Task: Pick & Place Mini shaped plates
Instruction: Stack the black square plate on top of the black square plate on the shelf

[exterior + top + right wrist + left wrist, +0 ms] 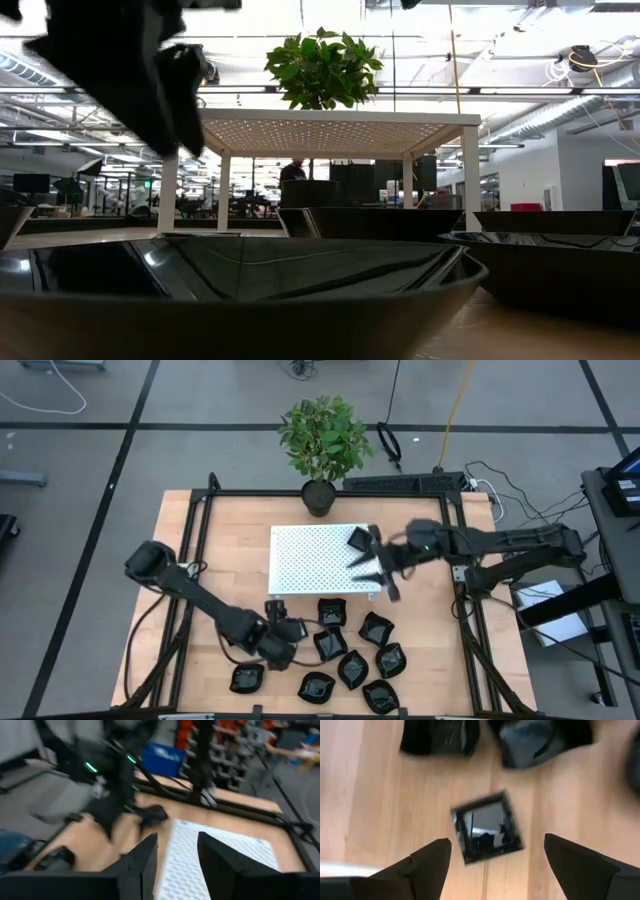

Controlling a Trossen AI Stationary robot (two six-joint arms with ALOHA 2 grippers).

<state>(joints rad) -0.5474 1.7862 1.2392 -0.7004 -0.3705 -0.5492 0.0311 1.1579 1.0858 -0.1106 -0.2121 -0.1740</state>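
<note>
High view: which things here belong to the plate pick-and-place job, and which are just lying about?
Part of the job:
- mini shaped plates clustered on the near table
- one square plate on the white perforated platform
- left gripper, open over a square plate
- right gripper at the platform's edge

Lying about:
- potted plant
- cables

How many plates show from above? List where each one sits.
10. One plate sits on the platform; nine plates lie clustered on the table in front of it. The left arm may hide others.
</note>
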